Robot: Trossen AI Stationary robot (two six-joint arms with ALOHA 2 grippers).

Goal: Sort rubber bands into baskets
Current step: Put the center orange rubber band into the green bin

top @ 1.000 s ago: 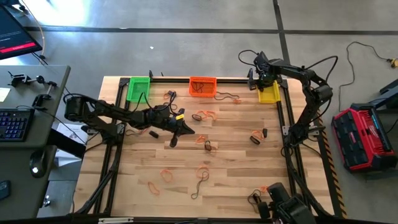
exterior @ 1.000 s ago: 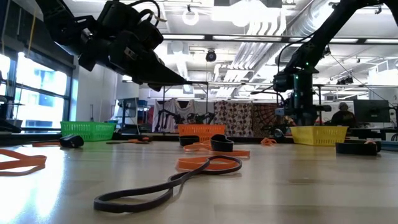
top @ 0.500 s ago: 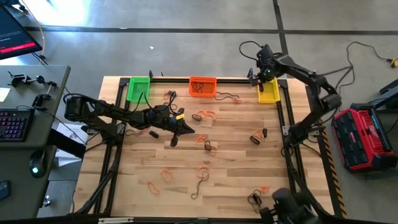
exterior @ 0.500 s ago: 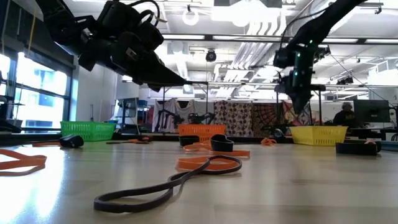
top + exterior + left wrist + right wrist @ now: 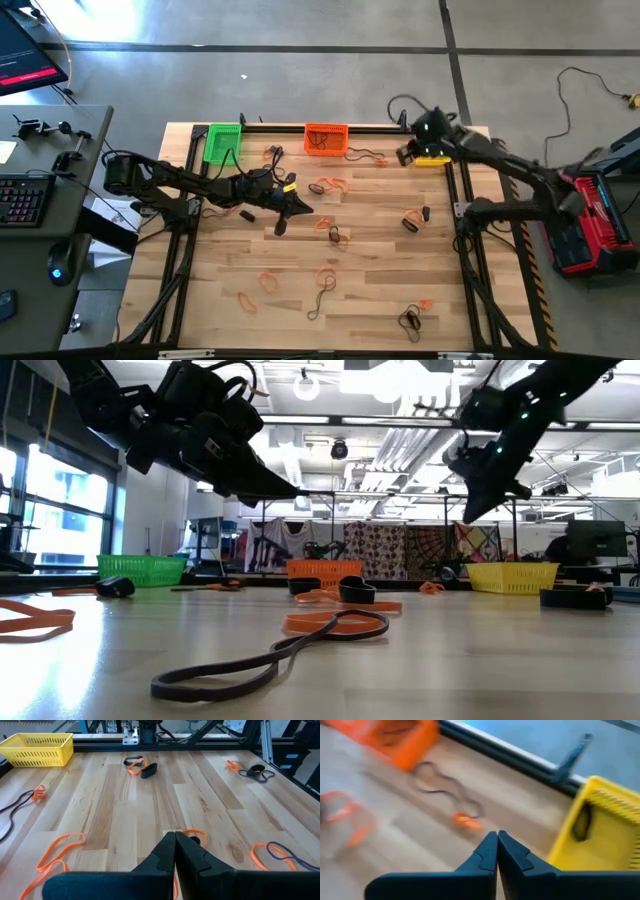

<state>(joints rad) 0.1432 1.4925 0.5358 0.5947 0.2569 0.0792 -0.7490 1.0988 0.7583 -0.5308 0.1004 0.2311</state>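
Note:
Three mesh baskets stand along the far edge: green (image 5: 222, 142), orange (image 5: 326, 138) and yellow (image 5: 437, 157). A dark band (image 5: 581, 822) lies in the yellow basket (image 5: 605, 830). Orange, brown and black rubber bands lie scattered on the table, among them an orange loop (image 5: 334, 185) and a dark one (image 5: 270, 658). My left gripper (image 5: 302, 208) hovers shut and holding nothing above the table's middle. My right gripper (image 5: 406, 157) is shut, with nothing between its fingers. It hangs high above the table just left of the yellow basket, slanting down.
Black frame rails run along the far edge (image 5: 280, 128) and the right side (image 5: 462, 230) of the table. More bands lie near the front edge (image 5: 410, 320). A desk with a keyboard (image 5: 20, 200) stands left of the table, and a red case (image 5: 580, 220) to its right.
My right gripper has risen from over the yellow basket and swung toward the table's near edge and slightly left. It has tipped from pointing down to a slant, and its fingers have shut. My left arm has kept still.

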